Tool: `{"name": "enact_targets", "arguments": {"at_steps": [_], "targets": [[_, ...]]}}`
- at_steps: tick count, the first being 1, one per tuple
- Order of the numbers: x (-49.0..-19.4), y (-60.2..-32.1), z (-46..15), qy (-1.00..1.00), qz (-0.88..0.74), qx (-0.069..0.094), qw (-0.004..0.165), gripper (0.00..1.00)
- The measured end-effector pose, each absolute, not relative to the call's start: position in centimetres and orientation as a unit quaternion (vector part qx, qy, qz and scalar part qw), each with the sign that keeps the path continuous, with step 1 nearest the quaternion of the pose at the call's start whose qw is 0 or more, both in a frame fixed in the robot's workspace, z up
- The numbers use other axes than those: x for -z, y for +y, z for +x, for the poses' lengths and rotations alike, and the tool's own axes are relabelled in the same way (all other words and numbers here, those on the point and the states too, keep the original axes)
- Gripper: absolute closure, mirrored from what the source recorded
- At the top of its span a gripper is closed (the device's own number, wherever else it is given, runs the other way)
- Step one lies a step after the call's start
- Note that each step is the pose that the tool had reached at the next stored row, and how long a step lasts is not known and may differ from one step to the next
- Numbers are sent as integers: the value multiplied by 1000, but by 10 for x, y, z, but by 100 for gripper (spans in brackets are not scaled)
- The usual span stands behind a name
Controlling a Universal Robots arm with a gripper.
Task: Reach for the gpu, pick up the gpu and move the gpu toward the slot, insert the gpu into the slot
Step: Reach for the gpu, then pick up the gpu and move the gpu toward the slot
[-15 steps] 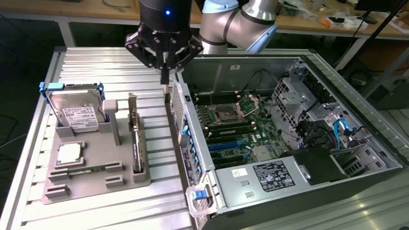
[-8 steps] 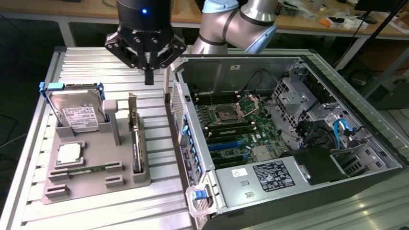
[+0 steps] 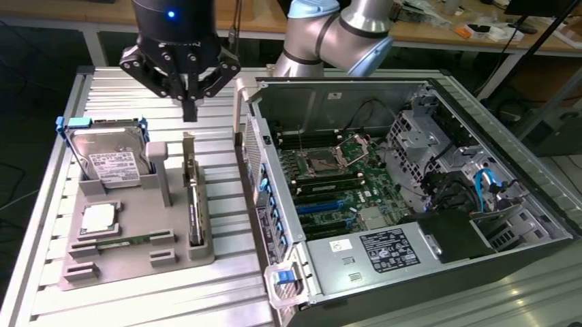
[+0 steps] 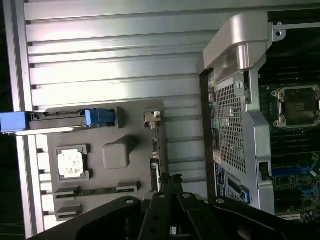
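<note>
With jaws clenched on nothing, my gripper (image 3: 189, 109) hung just above the graphics card (image 3: 193, 201), which stood untouched on edge in the grey tray (image 3: 136, 228) at the exterior view's left, well apart from the blue slot (image 3: 320, 204), so grasping, carrying and inserting all remained.

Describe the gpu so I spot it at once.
On the exterior view's left of the open computer case lies a grey tray. The gpu stands on edge along the tray side nearest the case, below the gripper. Unlike the boxy silver hard drive and square chip, it is a thin dark card.
</note>
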State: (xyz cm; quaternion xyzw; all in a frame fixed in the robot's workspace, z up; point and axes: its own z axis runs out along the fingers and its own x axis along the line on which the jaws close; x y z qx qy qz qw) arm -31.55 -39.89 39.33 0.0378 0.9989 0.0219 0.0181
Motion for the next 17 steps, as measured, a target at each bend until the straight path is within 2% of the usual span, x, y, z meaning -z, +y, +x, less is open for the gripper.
{"name": "enact_targets", "arguments": {"at_steps": [6, 17], "targets": [[-393, -399, -339, 999, 38, -22, 18, 89], [-393, -399, -340, 999, 20, -22, 18, 89]]}}
